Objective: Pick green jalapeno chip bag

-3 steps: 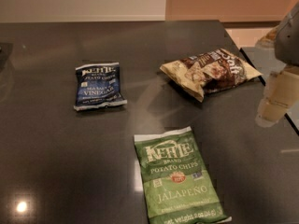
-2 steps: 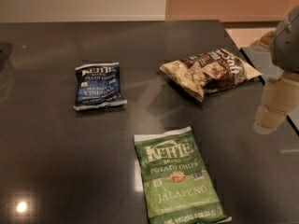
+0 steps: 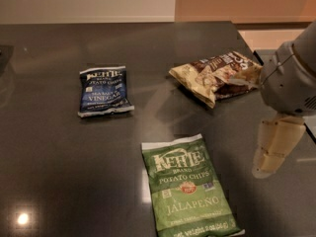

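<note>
Camera view: gripper [image 3: 270, 162] rt of jalapeno bag [image 3: 189, 187], prob. apart.

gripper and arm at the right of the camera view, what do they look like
The gripper at the right edge, beside the green chip bag, is pale cream, built of blocky segments tapering toward its tip. The arm above it is a rounded light grey shell with a thin dark line across it. No lettering shows.
</note>
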Controlling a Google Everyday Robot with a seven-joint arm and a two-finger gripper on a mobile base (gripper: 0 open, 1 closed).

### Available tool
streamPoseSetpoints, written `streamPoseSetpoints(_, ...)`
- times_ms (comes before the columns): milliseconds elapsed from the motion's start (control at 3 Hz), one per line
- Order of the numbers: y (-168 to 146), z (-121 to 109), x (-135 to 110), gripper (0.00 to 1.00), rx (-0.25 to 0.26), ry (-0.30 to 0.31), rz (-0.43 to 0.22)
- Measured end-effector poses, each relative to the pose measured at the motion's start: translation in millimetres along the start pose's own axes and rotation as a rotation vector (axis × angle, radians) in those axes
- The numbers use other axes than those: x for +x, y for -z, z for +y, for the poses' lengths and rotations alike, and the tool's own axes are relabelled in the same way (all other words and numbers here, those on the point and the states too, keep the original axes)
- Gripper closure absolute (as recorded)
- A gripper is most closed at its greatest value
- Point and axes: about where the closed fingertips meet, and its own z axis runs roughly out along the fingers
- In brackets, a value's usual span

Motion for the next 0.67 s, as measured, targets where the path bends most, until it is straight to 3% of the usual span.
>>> streamPoseSetpoints(667,-58,55,-28,0.0,-0.152,0.158,-0.05)
